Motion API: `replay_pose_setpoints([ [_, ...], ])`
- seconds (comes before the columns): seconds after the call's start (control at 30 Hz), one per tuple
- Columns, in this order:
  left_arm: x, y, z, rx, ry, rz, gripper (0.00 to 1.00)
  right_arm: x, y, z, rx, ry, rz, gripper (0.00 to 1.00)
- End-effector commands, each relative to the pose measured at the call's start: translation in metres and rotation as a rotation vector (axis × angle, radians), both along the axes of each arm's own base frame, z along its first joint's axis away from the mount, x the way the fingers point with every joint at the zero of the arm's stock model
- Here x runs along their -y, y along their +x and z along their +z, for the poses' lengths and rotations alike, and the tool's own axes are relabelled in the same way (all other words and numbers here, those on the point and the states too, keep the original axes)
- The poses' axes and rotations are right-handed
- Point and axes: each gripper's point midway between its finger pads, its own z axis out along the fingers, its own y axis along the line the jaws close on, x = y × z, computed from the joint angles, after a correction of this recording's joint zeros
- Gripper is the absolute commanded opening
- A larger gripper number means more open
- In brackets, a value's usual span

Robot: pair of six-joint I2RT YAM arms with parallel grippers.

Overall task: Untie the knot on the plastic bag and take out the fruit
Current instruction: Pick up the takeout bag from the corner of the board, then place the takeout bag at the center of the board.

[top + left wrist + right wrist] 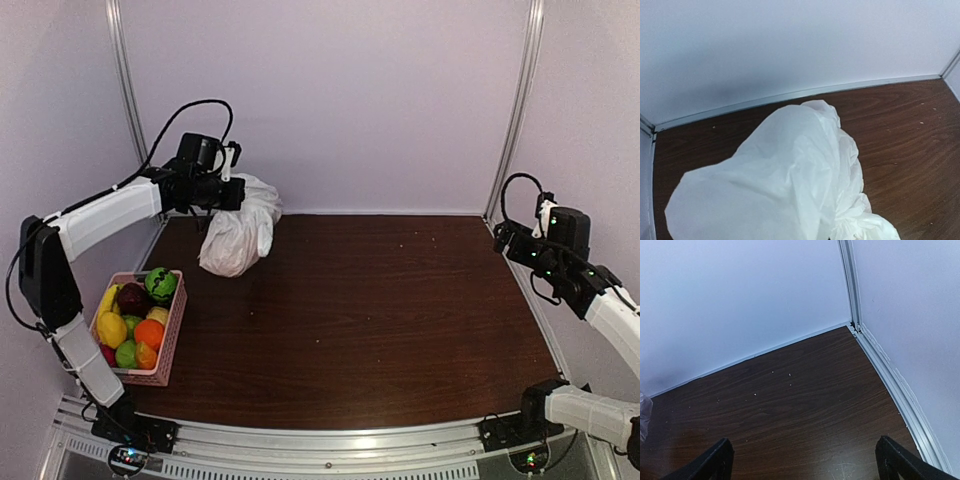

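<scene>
Pinching the top of the plastic bag [236,240] at ten o'clock, my left gripper [243,192] has its fingers pressed together; I should pull gently, without tearing. My right gripper [807,462] hangs spread at three o'clock.

White plastic bag [238,238], pink basket [172,345], dark brown table [380,310]

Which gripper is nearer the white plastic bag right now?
Left. The left gripper is shut on the top of the plastic bag at the far left of the table; the right gripper hangs open by the right edge, well apart from it.
</scene>
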Motion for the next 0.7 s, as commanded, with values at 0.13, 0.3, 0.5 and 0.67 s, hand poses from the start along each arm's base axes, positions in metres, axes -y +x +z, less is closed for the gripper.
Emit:
replay_pose_setpoints([
  [0.13, 0.096, -0.097, 0.053, 0.059, -0.217, -0.506, 0.0, -0.015, -0.001, 0.022, 0.034, -0.025, 0.108, 1.0],
  [0.3, 0.129, -0.15, 0.05, -0.002, -0.287, -0.701, 0.0, -0.031, 0.002, 0.022, 0.031, -0.017, 0.202, 1.0],
  [0.5, 0.175, -0.206, 0.039, -0.071, -0.346, -0.905, 0.0, -0.039, 0.002, 0.018, 0.018, 0.009, 0.246, 1.0],
  [0.67, 0.202, -0.235, 0.021, -0.154, -0.462, -1.034, 0.0, -0.047, 0.0, 0.012, 0.006, 0.043, 0.278, 1.0],
])
